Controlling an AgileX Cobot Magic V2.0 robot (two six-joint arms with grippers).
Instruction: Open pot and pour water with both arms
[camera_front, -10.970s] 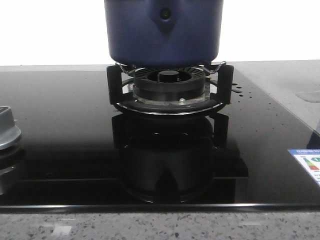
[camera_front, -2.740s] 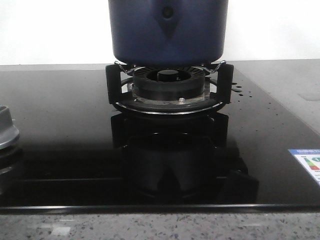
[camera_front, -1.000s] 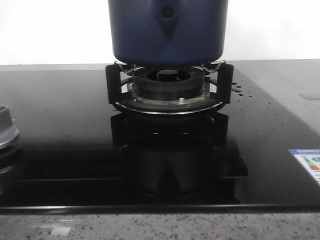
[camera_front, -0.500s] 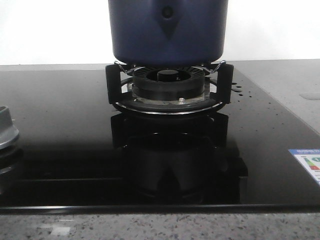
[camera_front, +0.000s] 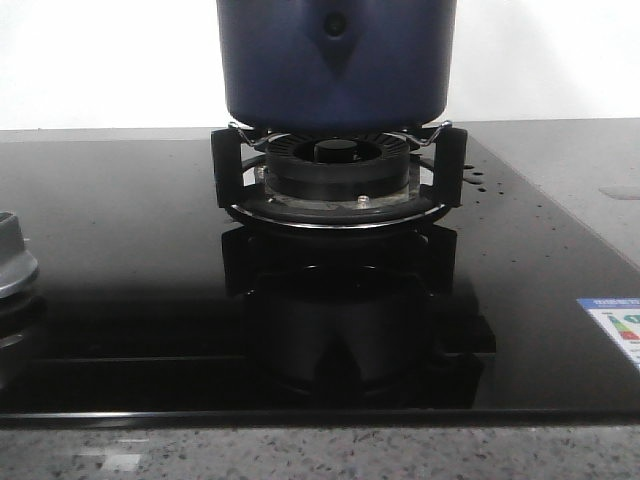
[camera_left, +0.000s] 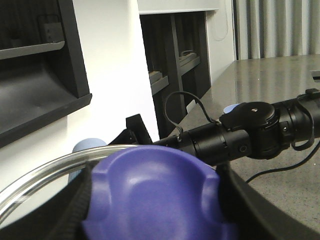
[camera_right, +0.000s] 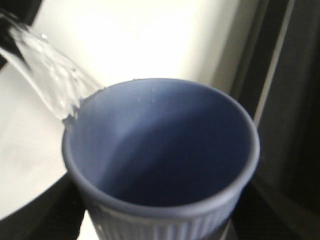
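Observation:
The dark navy pot (camera_front: 337, 60) stands on the black burner grate (camera_front: 338, 185) at the middle of the hob; its top is cut off by the front view. No gripper shows in that view. In the left wrist view my left gripper (camera_left: 155, 200) is shut on the purple-blue knob (camera_left: 150, 190) of a glass lid (camera_left: 45, 172), with black fingers (camera_left: 247, 207) on either side. In the right wrist view my right gripper (camera_right: 160, 222) is shut on a blue ribbed cup (camera_right: 160, 145), its mouth facing the camera. Clear water pours out over the cup's rim.
A grey burner cap (camera_front: 12, 265) sits at the left edge of the black glass hob (camera_front: 120, 250). A label (camera_front: 615, 325) is stuck at the hob's right. Grey stone counter (camera_front: 570, 150) lies beyond. My right arm (camera_left: 250, 132) and black shelving (camera_left: 40, 75) show past the lid.
Over the last second nothing visibly moves in the front view. Compared with eleven seconds ago the pot sits slightly further right on the grate.

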